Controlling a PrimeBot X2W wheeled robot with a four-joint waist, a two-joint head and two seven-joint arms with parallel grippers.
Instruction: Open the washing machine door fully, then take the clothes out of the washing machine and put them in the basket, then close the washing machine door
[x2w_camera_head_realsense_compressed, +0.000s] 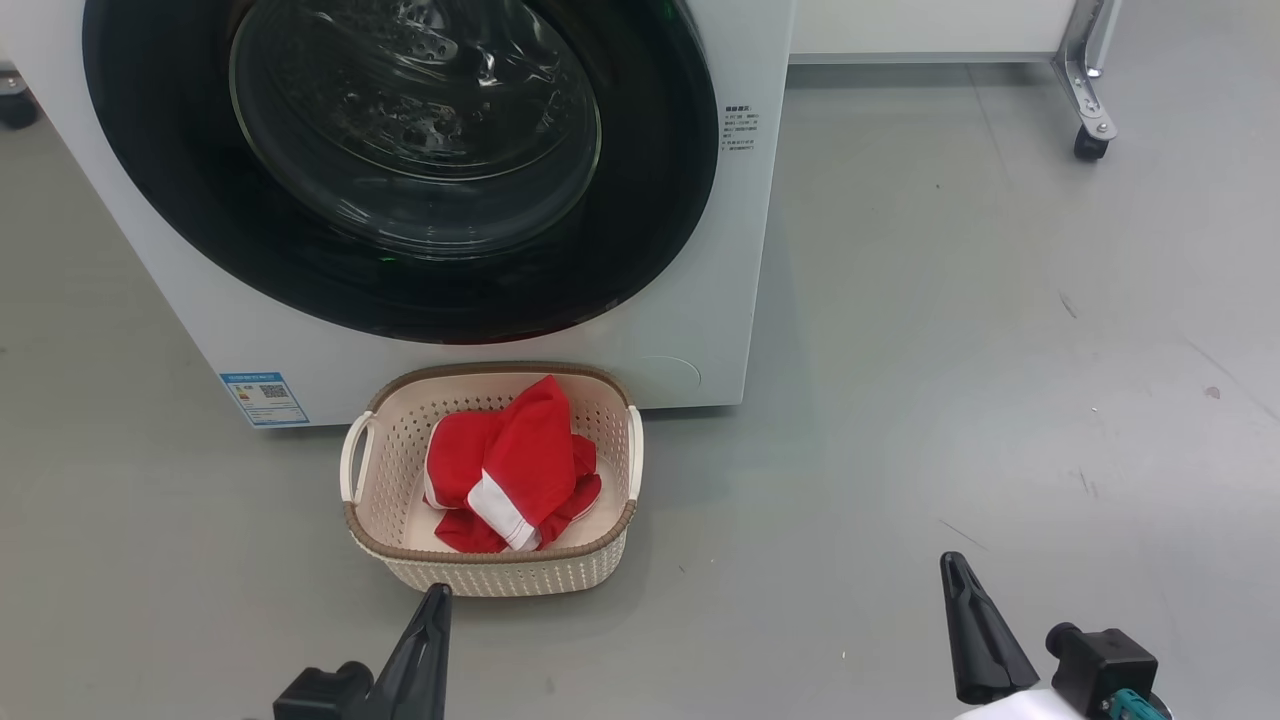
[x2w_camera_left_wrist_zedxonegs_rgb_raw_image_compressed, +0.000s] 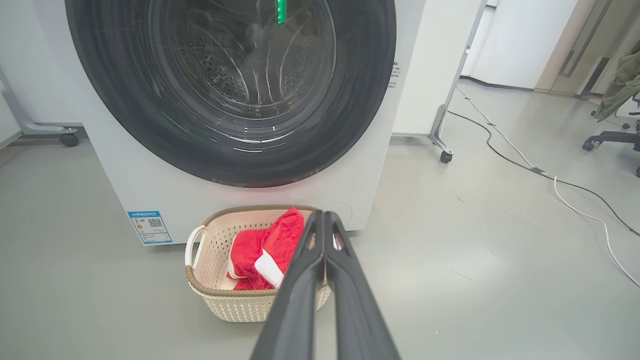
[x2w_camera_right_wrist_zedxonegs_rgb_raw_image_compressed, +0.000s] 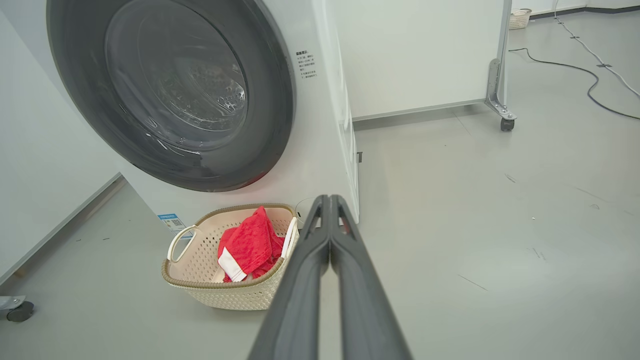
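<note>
Grey floor (x2w_camera_head_realsense_compressed: 1000, 400) spreads right of basket (x2w_camera_head_realsense_compressed: 500, 575) and washing machine (x2w_camera_head_realsense_compressed: 742, 260).

Black-rimmed washing machine door (x2w_camera_head_realsense_compressed: 400, 170) sat shut on the white washing machine (x2w_camera_head_realsense_compressed: 725, 260), red clothes (x2w_camera_head_realsense_compressed: 510, 465) with white trim heaped in the cream basket (x2w_camera_head_realsense_compressed: 490, 557) just before it.

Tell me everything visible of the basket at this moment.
The basket is small, rectangular, cream plastic with perforated walls, a brown woven-look rim and a pale loop handle on each short side. It stands upright on the grey floor, close in front of the washing machine, below its shut door. Red clothes with white trim lie heaped inside, rising close to the rim.
</note>
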